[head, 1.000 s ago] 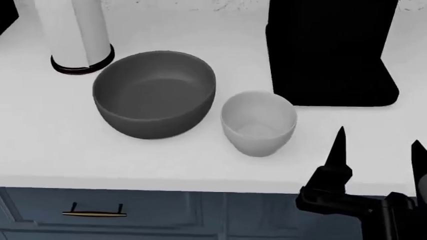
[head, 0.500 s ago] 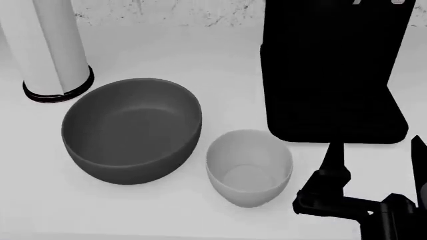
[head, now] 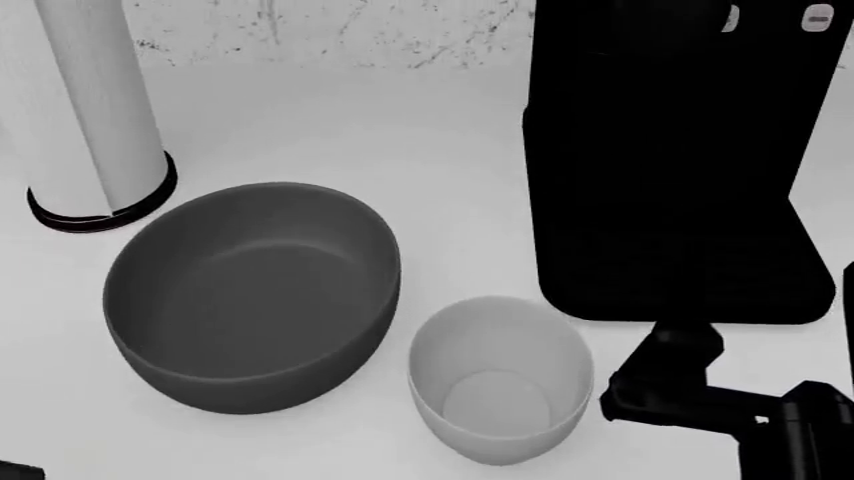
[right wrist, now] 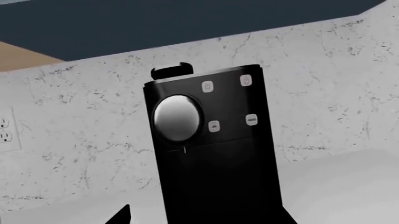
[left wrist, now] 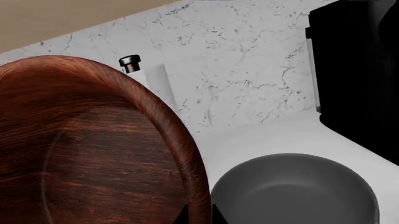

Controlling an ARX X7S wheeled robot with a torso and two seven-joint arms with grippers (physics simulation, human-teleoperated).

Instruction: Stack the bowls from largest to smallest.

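White counter [head: 441, 180] lies bare behind the grey bowl [head: 254, 295], which almost touches the white bowl [head: 501, 390] at the front; black machine [head: 674, 160] walls the right; right gripper [head: 727, 405] low beside it, jaws unclear; wood bowl [left wrist: 87, 149] fills the left half of the left wrist view, left of the grey bowl, grip hidden.

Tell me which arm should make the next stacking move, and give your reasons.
Left. Its wrist view shows the reddish-brown wood-grain bowl filling the left half of the frame close to the camera, apparently held, with the large dark grey bowl just beyond. The right gripper sits beside the small white bowl, which goes last.
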